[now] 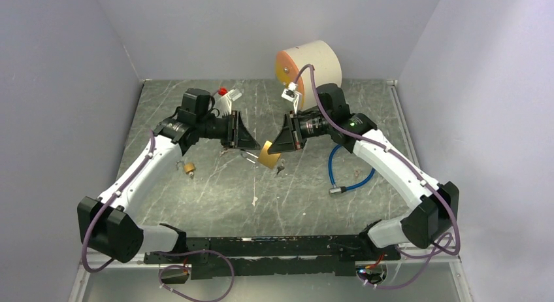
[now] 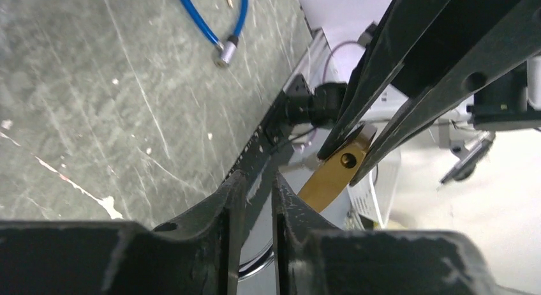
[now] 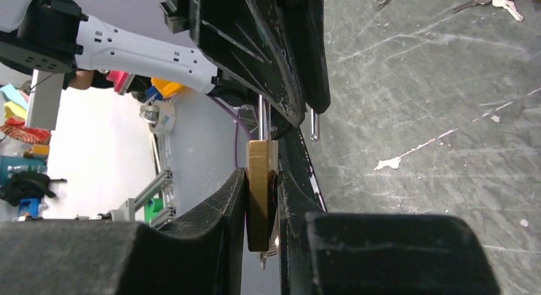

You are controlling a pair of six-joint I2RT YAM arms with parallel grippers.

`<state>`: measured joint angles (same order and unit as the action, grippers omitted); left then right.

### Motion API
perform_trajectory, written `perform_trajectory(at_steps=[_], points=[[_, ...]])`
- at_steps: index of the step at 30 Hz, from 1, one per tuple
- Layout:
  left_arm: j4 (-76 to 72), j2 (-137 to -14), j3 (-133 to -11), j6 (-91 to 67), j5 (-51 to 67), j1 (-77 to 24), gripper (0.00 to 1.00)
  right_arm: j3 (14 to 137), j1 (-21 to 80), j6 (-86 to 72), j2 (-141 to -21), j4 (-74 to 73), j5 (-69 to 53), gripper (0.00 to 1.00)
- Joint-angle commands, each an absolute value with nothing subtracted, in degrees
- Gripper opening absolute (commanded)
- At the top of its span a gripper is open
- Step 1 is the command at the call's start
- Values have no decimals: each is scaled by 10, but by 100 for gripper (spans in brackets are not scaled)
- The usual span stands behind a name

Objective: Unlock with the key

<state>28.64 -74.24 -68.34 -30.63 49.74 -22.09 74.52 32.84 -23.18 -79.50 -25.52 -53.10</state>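
On my left wrist feed, the left end effector shows its two dark fingers standing close, with only a thin slit between them. Just past their tips the right end effector pinches a flat brass padlock, whose near end runs behind one of my fingertips. A blue cable with a silver metal plug lies on the grey-green marbled worktop.

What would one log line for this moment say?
right claw: clamped on brass padlock | left claw: fingers nearly together by the shackle, grip unclear | task: unlocking not confirmed
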Motion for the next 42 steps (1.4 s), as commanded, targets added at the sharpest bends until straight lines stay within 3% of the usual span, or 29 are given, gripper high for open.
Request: perform_trajectory(at_steps=[1, 3, 6, 12, 14, 27, 33, 37, 42], points=[[355, -747, -701, -219, 593, -219, 25, 804, 330, -198, -788, -246, -563, 0], [388, -750, -709, -196, 568, -218, 24, 807, 330, -200, -797, -247, -557, 0], [424, -743, -720, -201, 463, -208, 31, 798, 331, -208, -814, -241, -553, 0], [492, -702, -719, -304, 17, -180, 51, 758, 351, -224, -891, -225, -539, 0], [510, -687, -710, -324, -70, -175, 55, 759, 360, -252, -933, -212, -545, 0], [509, -626, -665, -341, -52, -171, 61, 862, 393, -492, -1205, -61, -539, 0], [514, -632, -684, -344, -37, -171, 64, 931, 390, -465, -1271, -69, -490, 0], [518, -638, -698, -335, -31, -171, 66, 969, 388, -433, -1302, -86, -464, 12], [527, -645, -724, -322, -34, -171, 70, 978, 389, -383, -1289, -129, -399, 50]])
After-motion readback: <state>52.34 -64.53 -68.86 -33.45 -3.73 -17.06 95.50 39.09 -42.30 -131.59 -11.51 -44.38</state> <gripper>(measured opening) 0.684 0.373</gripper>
